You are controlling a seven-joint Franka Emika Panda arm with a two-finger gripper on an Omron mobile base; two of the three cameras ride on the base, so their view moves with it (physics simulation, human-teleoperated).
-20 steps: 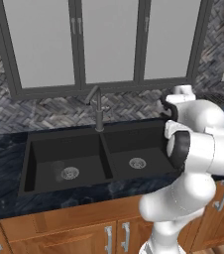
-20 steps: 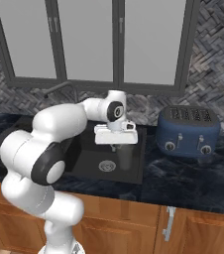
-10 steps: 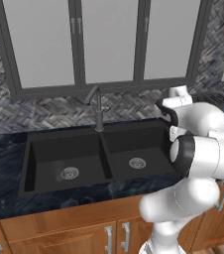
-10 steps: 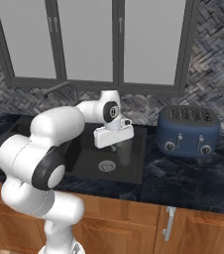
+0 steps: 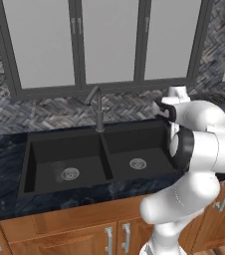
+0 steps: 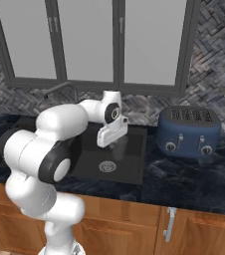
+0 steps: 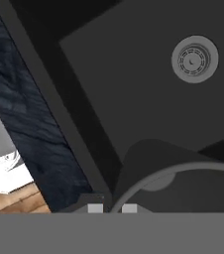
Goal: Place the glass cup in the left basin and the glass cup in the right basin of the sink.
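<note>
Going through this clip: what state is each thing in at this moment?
gripper: shut on the held glass cup's wall
held glass cup: lifted over the right basin, not set down
other glass cup: faint, seems upright in the left basin
faucet: no water running
toaster: nothing sticking out of the slots
cabinet doors: shut
</note>
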